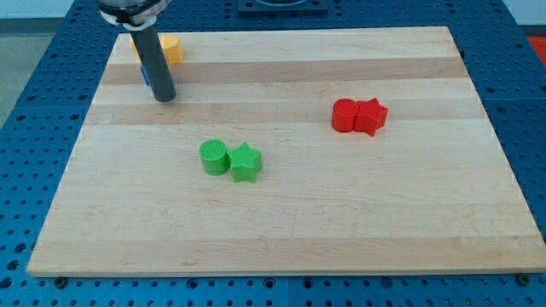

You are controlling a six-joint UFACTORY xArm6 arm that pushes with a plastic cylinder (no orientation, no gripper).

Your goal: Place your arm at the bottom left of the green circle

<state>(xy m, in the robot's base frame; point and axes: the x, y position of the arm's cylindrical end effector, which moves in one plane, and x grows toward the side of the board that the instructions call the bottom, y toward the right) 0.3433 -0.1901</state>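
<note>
My rod was a straight, dark grey cylinder with a dull sheen, ending in my tip, blunt and round. Above it sat a wider black collar with pale markings.

The counter is pale blond wood with faint lengthwise bands of lighter and warmer tone, and it lies on a deep blue base dotted with rows of small dark holes. The green circle and the green star share one bright grass green. The red circle and the red star are both vivid red. The yellow block is orange-yellow. A sliver of a blue block shows beside the rod. My tip is dark charcoal grey, almost black.
</note>
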